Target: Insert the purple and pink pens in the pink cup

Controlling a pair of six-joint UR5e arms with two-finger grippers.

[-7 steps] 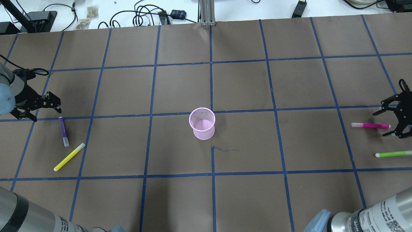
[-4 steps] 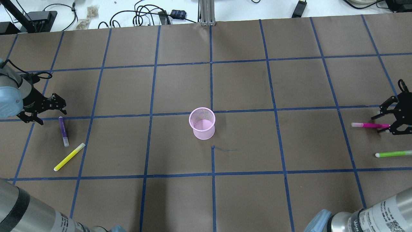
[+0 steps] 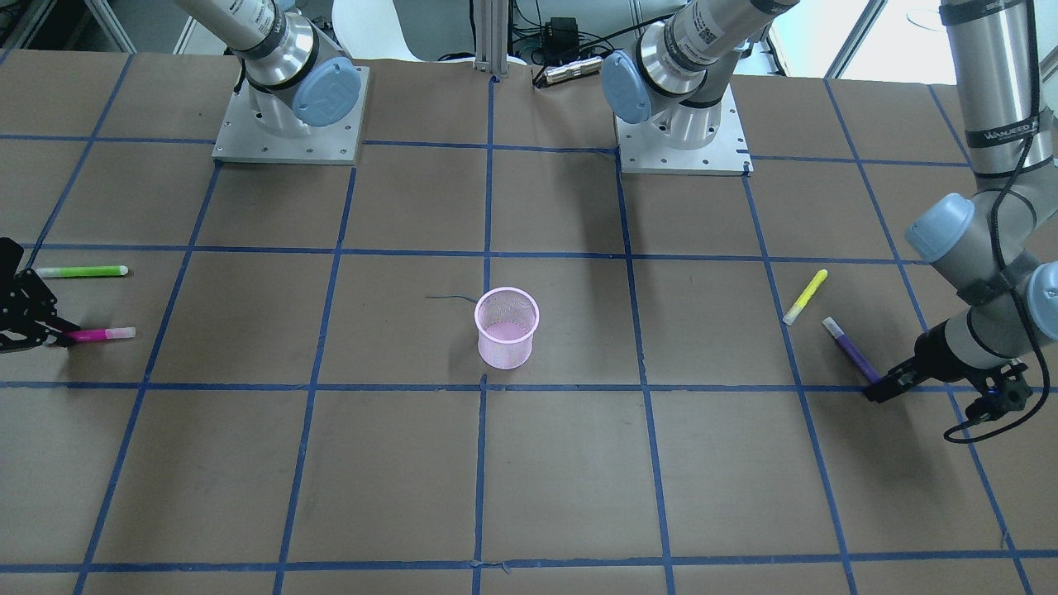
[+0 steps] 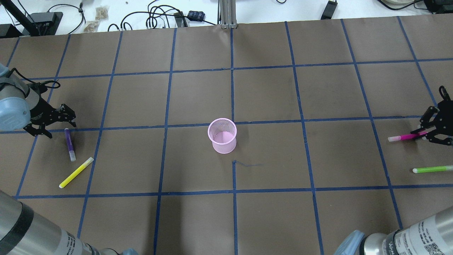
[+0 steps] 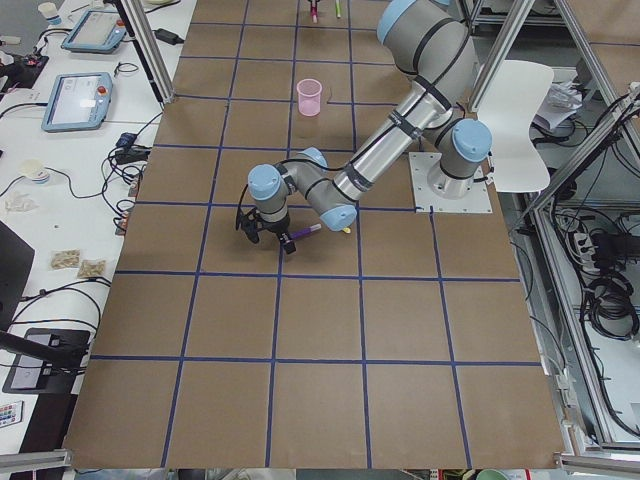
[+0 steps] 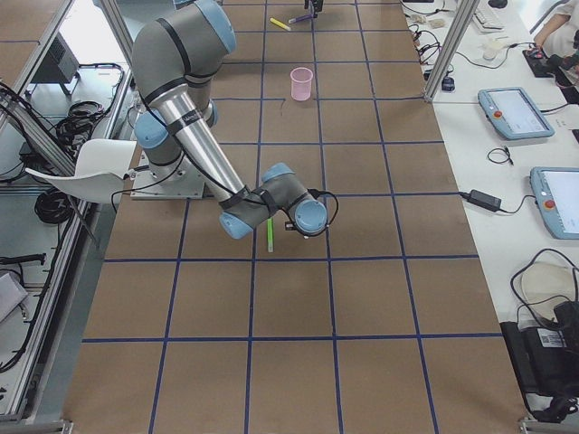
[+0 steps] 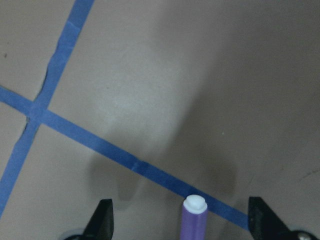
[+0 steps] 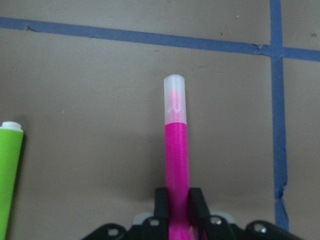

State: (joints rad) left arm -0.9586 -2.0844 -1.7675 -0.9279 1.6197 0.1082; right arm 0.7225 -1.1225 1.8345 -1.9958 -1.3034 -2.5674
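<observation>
The pink mesh cup [image 4: 222, 136] stands upright mid-table. The purple pen [image 4: 69, 144] lies flat at the left. My left gripper [image 4: 65, 122] is open and low at the pen's far end. In the left wrist view the pen's white end [image 7: 195, 220] sits between the spread fingertips [image 7: 103, 220]. The pink pen [image 4: 405, 136] is at the right. My right gripper [image 4: 426, 134] is shut on its end. The right wrist view shows the fingers [image 8: 161, 200] pinched on the pink pen [image 8: 176, 150], its clear cap pointing away.
A yellow pen [image 4: 76, 172] lies just nearer than the purple one. A green pen [image 4: 431, 169] lies nearer than the pink one and shows at the left of the right wrist view [image 8: 10, 165]. Cables and clutter lie beyond the table's far edge.
My left gripper has moved right and closer to the purple pen's far end. My right gripper has closed on the pink pen, which now sits slightly tilted.
</observation>
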